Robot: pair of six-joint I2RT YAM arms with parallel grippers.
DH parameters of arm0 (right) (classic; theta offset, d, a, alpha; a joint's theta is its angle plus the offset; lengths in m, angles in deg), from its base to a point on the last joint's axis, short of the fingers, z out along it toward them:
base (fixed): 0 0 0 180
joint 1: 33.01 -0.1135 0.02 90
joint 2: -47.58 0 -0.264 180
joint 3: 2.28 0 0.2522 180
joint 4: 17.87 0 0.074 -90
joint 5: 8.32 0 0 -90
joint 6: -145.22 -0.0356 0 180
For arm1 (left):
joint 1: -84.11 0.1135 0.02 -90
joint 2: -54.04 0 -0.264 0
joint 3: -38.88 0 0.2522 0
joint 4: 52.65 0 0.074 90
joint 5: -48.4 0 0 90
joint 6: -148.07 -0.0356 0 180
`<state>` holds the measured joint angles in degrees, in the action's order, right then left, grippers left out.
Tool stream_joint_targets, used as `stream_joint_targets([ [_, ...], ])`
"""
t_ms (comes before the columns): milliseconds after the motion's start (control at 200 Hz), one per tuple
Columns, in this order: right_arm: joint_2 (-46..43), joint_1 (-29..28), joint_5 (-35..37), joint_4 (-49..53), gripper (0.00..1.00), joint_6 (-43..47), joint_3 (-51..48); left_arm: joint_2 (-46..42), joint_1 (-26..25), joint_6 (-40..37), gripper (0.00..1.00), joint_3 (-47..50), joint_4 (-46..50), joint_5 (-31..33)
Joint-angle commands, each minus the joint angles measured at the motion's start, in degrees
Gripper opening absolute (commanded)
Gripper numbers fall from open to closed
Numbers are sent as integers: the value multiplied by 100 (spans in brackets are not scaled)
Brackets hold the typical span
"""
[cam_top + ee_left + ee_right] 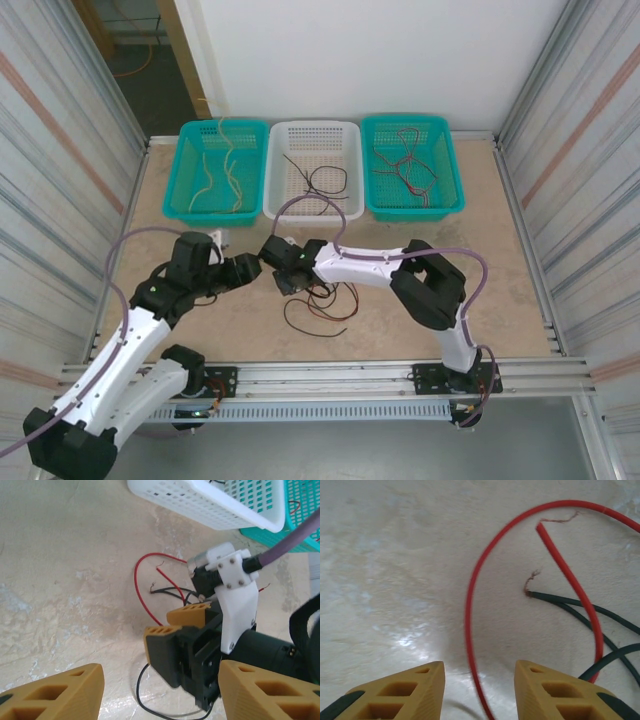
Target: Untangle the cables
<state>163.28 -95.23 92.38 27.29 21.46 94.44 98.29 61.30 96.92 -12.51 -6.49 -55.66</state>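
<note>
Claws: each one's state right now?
Left claw: open, empty.
Right claw: open above the red cable, not gripping it.

A loose tangle of thin red and black cables (320, 305) lies flat on the table (520, 300), near its middle. Up close, one red cable (468, 610) sweeps in a wide arc. A second red length crosses over the black cables (570, 601), and the stripped ends show frayed copper strands. Farther back, pale yellow cables (222, 172) lie in the left teal basket (200, 217). A looped black cable (325, 180) lies in the white basket (350, 212), and red cables (405, 168) in the right teal basket (420, 212).
</note>
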Motion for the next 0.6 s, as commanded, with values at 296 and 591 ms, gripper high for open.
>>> stream_joint_targets([
  [296, -1026, -585, 543, 250, 0, 191, -34, 285, -22, 288, 62, 281, -1017, -1016],
  [591, -2300, -1020, 706, -379, 0, 544, -323, 998, -580, 536, 60, 18, -1974, -1084],
])
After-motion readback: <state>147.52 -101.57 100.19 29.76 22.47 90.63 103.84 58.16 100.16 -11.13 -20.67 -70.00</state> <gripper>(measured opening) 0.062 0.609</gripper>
